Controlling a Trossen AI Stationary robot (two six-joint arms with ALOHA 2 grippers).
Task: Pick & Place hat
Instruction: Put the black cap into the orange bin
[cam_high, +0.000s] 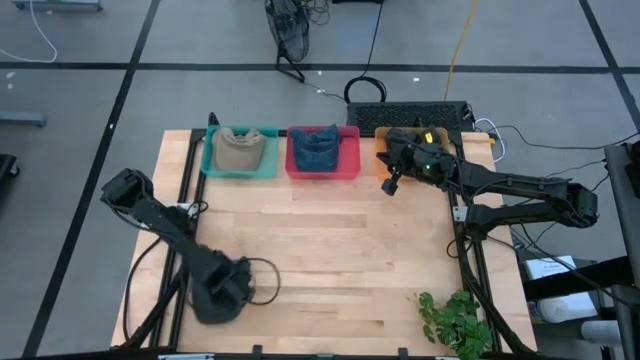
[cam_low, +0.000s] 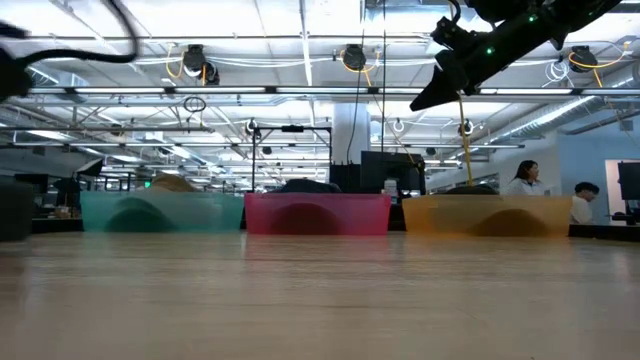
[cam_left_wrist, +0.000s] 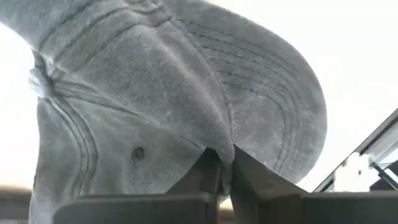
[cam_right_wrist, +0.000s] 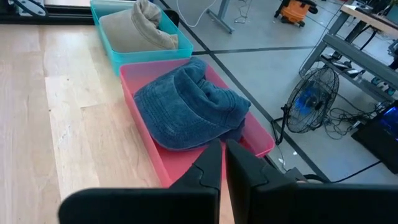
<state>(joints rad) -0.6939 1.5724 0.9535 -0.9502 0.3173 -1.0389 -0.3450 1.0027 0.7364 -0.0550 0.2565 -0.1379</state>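
Now my left gripper is pinched on the grey hat, its cloth bunched right between my fingers. My right gripper hovers closed, empty, the pink bin just ahead.

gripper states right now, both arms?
Left gripper: closed on the grey hat, at the table's near left.
Right gripper: closed, empty, raised over the orange bin.

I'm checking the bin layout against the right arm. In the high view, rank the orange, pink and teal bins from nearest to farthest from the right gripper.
Measured from the right gripper:
1. orange bin, right end of the row, under that arm.
2. pink bin, middle, holding the blue hat.
3. teal bin, left end, holding the tan hat.
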